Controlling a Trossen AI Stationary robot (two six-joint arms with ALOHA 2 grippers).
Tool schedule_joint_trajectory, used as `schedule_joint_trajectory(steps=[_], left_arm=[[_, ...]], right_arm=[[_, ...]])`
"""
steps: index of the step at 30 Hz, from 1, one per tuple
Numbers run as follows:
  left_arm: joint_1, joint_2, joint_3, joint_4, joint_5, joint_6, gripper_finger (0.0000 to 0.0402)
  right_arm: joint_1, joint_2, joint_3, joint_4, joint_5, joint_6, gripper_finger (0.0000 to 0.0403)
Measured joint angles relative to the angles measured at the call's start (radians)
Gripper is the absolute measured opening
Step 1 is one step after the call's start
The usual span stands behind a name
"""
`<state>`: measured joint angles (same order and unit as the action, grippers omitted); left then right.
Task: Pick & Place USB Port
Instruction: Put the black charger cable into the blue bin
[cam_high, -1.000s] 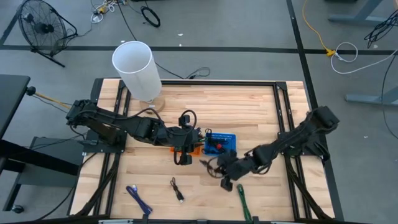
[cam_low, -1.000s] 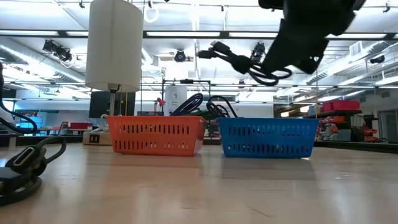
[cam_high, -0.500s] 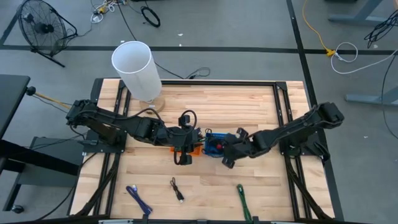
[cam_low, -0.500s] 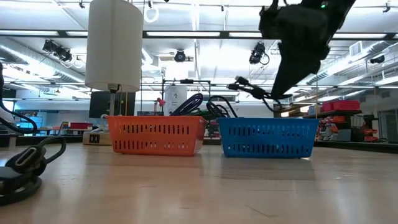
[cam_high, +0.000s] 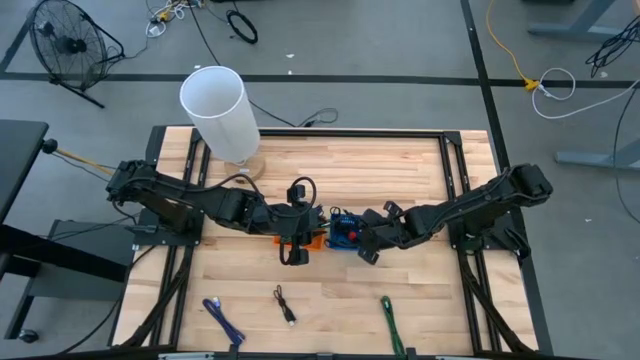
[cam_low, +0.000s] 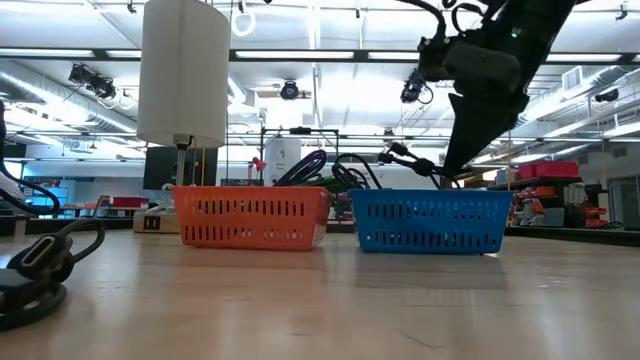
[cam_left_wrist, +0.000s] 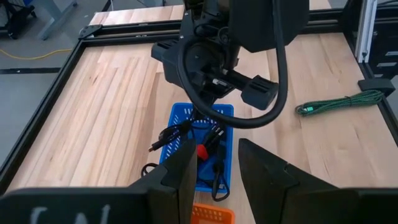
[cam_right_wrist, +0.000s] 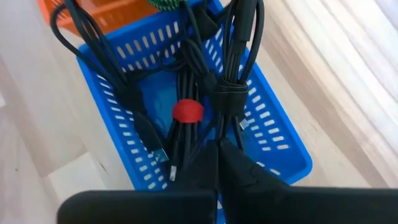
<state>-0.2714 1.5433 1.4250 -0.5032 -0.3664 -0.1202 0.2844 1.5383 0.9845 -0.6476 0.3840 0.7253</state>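
Observation:
The blue basket (cam_high: 350, 231) stands mid-table beside the orange basket (cam_high: 312, 240), and both hold cables. My right gripper (cam_high: 366, 243) hovers over the blue basket's near-right side, shut on a bundled black USB cable (cam_right_wrist: 231, 93) tied with a black strap. In the low view the bundle (cam_low: 410, 160) hangs just above the blue basket (cam_low: 430, 220). A black cable with a red band (cam_right_wrist: 188, 111) lies inside the basket. My left gripper (cam_left_wrist: 214, 171) is open and holds nothing; it waits over the orange basket (cam_low: 250, 215). My right gripper pinches the black cable bundle between its two fingers at one end (cam_right_wrist: 217, 144), below the strap. The fingers slant down from the table's right. The bundle reaches out from the fingertips over the basket's inside; whether it rests on the cables there cannot be told.
A tall white cylinder (cam_high: 220, 110) stands at the far left of the table. Near the table's near edge lie a blue cable (cam_high: 225, 320), a small black cable (cam_high: 285, 305) and a green cable (cam_high: 392, 325). Another black cable (cam_low: 40, 260) lies close in the low view.
My right gripper has carried the black cable bundle from the near part of the table toward the far edge, to above the blue basket. It has then come down, so the bundle hangs just over the basket's rim. The left arm has kept still.

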Motion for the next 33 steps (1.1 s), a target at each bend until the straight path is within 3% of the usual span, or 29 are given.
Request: schedule_joint_trajectory(steps=[8,22,29,33], left_arm=[[0.000,0.000,0.000,0.000,0.000,0.000,0.0124],[-0.001,0.000,0.000,-0.004,0.008,-0.001,0.0124],[-0.038,0.000,0.000,-0.151,0.222,-0.020,0.0124],[-0.106,0.018,0.000,-0.252,0.231,-0.028,0.0124]], right_arm=[[0.001,0.000,-0.024,0.011,-0.031,0.013,0.0013],[-0.002,-0.014,-0.067,0.100,-0.016,-0.009,0.0141],[-0.003,-0.069,-0.067,0.183,-0.046,-0.086,0.0152],[-0.003,-0.113,-0.067,0.236,-0.070,-0.124,0.0148]])
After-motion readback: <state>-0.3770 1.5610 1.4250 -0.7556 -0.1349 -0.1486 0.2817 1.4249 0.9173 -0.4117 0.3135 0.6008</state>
